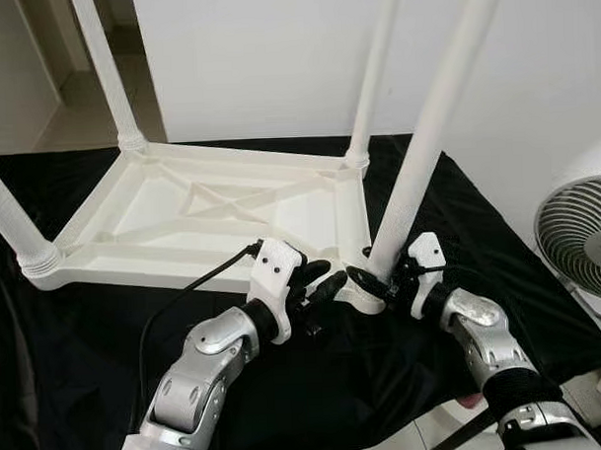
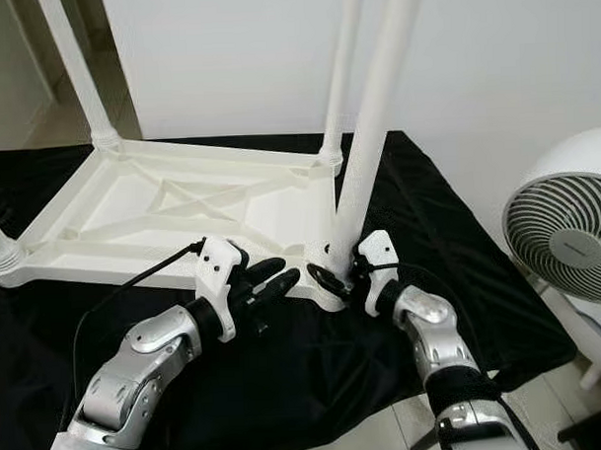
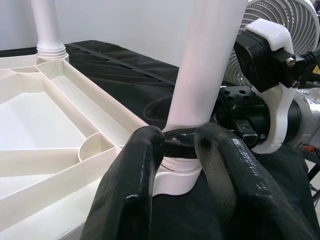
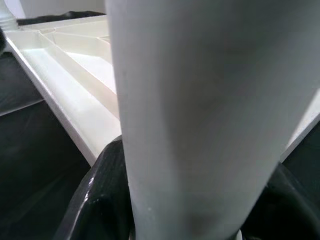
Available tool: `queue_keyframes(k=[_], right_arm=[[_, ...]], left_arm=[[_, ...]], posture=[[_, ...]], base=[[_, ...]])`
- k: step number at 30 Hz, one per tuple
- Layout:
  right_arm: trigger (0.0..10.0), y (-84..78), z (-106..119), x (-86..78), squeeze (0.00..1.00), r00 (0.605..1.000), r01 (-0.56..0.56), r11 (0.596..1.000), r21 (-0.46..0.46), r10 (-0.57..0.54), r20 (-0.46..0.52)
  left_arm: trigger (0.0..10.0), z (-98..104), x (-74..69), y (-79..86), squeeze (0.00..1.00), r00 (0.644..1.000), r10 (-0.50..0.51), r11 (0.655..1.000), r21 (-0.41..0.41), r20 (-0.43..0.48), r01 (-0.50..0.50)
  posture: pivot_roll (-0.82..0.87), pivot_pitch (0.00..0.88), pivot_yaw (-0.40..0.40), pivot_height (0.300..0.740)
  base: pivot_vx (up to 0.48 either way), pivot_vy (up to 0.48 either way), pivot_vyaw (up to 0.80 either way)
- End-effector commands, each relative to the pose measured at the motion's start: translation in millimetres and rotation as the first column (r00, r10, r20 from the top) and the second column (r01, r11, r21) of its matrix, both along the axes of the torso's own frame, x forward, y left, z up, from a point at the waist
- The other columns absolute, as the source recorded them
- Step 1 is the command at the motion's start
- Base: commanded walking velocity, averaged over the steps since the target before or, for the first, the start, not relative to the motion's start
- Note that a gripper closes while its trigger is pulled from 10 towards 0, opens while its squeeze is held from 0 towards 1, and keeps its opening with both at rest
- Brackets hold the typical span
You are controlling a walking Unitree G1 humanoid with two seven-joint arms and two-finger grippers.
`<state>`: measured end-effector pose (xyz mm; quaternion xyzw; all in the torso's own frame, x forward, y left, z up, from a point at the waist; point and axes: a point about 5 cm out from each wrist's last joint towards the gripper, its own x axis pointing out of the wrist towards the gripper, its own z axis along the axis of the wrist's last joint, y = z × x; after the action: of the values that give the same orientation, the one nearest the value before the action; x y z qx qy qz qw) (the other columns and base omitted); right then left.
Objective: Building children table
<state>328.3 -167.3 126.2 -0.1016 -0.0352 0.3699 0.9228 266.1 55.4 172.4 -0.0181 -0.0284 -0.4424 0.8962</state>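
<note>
A white plastic children's table [image 1: 181,204] lies upside down on a black cloth. Three legs stand screwed into its corners: far left [image 1: 108,74], near left [image 1: 14,225] and far right [image 1: 374,74]. The fourth leg [image 1: 426,142] stands tilted in the near right corner socket [image 1: 357,297]. My right gripper [image 1: 374,282] is shut on that leg's base, and its wrist view has the leg [image 4: 210,110] between the two fingers. My left gripper [image 1: 327,283] is open just left of the socket, with its fingers [image 3: 130,190] pointing at the leg [image 3: 205,65].
The black cloth [image 1: 88,371] covers the work surface and ends near the front right, where the floor shows. A white fan [image 1: 582,235] stands close on the right. A white wall rises behind the table.
</note>
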Motion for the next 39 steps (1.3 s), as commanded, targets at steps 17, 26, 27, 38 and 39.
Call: queue_keyframes(k=[17, 26, 27, 38, 39], right_arm=[[0.0, -1.6, -32, -17.1, 0.00, 0.866, 0.496, 0.861, 0.113, -0.481, -0.137], [0.0, 7.3, -38, -32.4, 0.00, 0.616, 0.787, 0.614, 0.058, -0.778, -0.120], [0.0, 7.3, -38, -32.4, 0.00, 0.616, 0.787, 0.614, 0.058, -0.778, -0.120], [10.0, 19.6, -30, -31.4, 0.00, 0.627, 0.779, 0.610, 0.143, -0.760, -0.170], [10.0, 22.4, -28, -30.6, 0.00, 0.649, 0.761, 0.632, 0.145, -0.745, -0.156]], left_arm=[[10.0, 0, -2.4, -2.8, 0.00, 1.000, -0.012, 1.000, 0.000, -0.009, 0.012], [10.0, 0, -2.2, -4.2, 0.00, 1.000, -0.017, 1.000, -0.003, -0.013, 0.017], [10.0, 0, -2.2, -4.2, 0.00, 1.000, -0.017, 1.000, -0.003, -0.013, 0.017], [10.0, 1, -2.1, -2.8, 0.00, 1.000, -0.012, 1.000, -0.002, -0.010, 0.012], [10.0, 1, -1.8, -2.1, 0.00, 1.000, -0.009, 1.000, -0.001, -0.011, 0.009]], posture=[[0.00, 0.045, -0.015, 0.740], [0.00, 0.048, -0.009, 0.740], [0.00, 0.048, -0.009, 0.740], [0.00, 0.047, -0.012, 0.740], [0.00, 0.047, -0.012, 0.740]], base=[[0.000, 0.000, 0.00], [0.000, 0.000, 0.00], [0.000, 0.000, 0.00], [0.000, 0.000, 0.00], [0.000, 0.000, 0.00]])
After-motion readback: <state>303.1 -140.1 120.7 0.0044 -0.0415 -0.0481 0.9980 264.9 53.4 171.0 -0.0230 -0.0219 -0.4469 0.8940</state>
